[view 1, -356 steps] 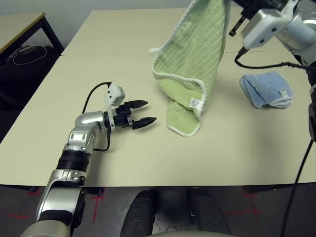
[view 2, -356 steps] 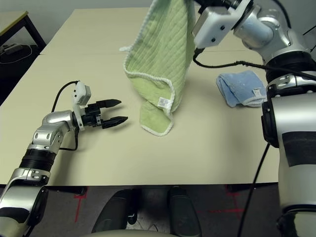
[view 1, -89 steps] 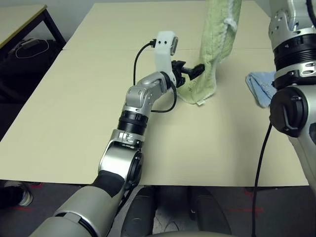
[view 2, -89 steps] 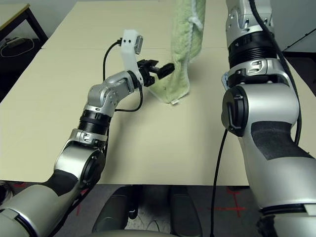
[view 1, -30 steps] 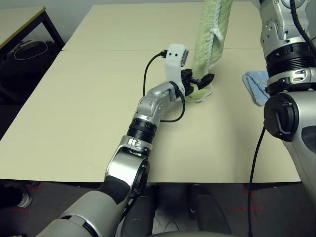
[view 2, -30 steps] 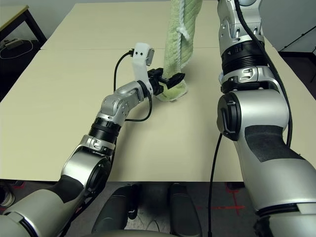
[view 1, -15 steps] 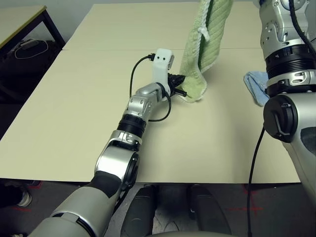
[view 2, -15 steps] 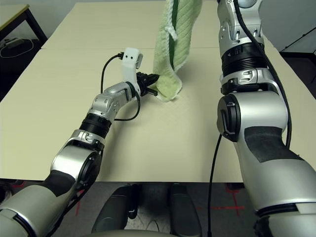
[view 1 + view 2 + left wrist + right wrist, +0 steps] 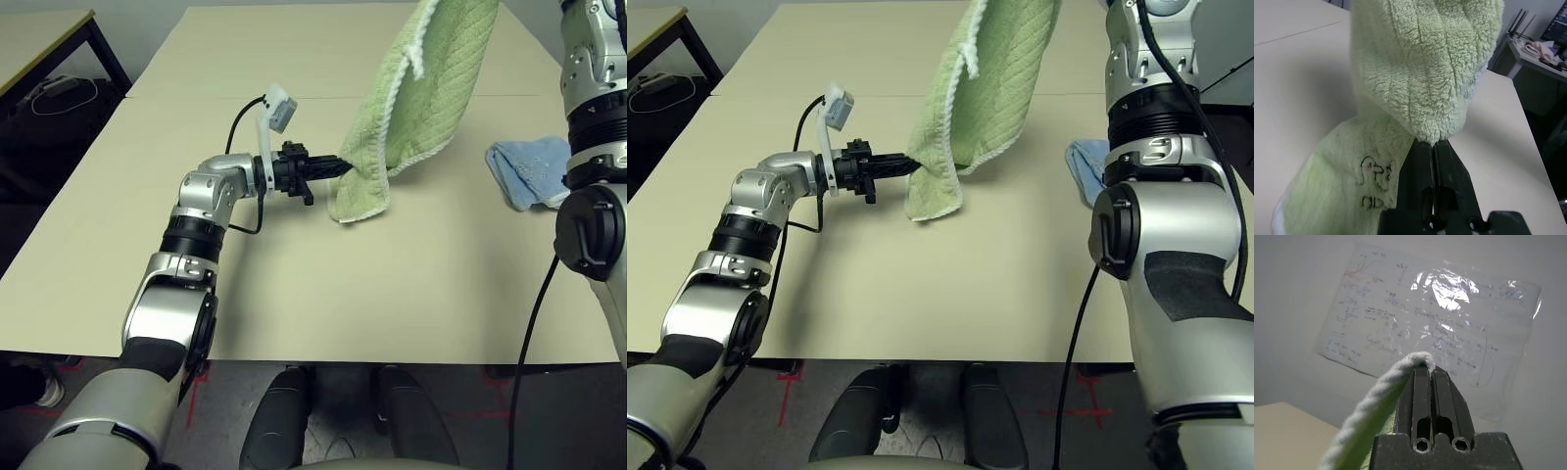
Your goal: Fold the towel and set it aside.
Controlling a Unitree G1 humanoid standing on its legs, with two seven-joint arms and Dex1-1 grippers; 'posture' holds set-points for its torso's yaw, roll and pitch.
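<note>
Still unfolded, towel [image 9: 431, 78] hung pinched in right gripper [image 9: 1431, 373], lower edge nipped by left gripper [image 9: 336, 164].

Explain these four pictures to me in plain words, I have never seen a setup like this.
This is a humanoid robot with two silver arms at a beige table. The two wide pictures come from cameras in its head, looking down. The two close-ups come from cameras on its wrists, looking along the black fingers. The left gripper is shut on a low edge of the light green terry-cloth towel. The right gripper, raised high, is shut on the towel's white edging, so the towel hangs spread between them. A smaller light blue cloth lies on the table.
</note>
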